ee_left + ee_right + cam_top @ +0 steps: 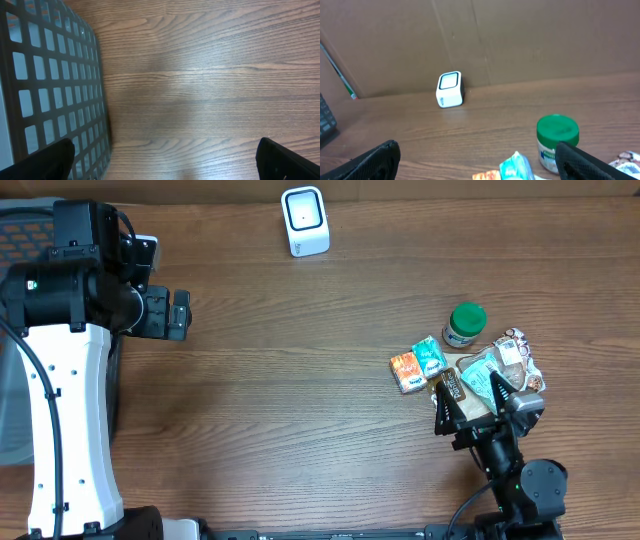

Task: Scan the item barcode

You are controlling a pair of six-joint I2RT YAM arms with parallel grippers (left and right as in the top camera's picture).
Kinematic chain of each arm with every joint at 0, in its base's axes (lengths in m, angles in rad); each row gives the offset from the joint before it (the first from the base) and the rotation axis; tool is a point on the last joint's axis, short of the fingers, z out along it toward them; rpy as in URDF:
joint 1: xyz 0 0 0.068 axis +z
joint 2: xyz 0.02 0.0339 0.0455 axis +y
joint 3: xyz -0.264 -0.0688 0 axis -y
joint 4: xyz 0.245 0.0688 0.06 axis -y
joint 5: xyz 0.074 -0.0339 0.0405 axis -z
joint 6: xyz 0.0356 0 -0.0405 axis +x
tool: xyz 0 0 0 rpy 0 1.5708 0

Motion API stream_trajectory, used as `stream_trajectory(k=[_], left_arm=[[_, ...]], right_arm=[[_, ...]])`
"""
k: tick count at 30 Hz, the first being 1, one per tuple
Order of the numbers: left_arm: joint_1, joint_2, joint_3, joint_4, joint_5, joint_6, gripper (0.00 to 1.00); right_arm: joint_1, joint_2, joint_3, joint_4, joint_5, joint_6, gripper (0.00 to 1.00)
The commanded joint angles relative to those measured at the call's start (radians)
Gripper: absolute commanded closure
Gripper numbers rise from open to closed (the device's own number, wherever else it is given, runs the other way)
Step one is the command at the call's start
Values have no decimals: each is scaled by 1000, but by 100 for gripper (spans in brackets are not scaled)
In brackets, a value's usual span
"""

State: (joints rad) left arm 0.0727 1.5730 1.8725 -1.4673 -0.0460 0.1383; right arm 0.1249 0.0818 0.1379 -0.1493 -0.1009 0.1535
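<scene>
A: With right pincer (470,405) splayed above crowded packets (430,360) at right of worktop (300,400), well apart from scanner (304,220), left pincer (165,313) splayed, empty: danger?
B: Could nip two together, or topple green-lidded jar (465,323).

Soft, even indoor light, no harsh glare.
The table (210,90) carries a pale sheen in the left wrist view, with a soft shadow beside the basket (45,90). The overhead view is sharp. The scanner (450,90) looks slightly soft.
</scene>
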Motion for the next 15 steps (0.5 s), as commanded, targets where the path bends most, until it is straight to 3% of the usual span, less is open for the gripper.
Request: stream_trajectory(k=[1, 15], left_arm=[[-1, 3, 8, 2, -2, 11, 0], [-1, 3, 8, 2, -2, 11, 0]], right_arm=[[-4, -43, -44, 10, -5, -5, 0], [-4, -79, -130, 80, 13, -6, 0]])
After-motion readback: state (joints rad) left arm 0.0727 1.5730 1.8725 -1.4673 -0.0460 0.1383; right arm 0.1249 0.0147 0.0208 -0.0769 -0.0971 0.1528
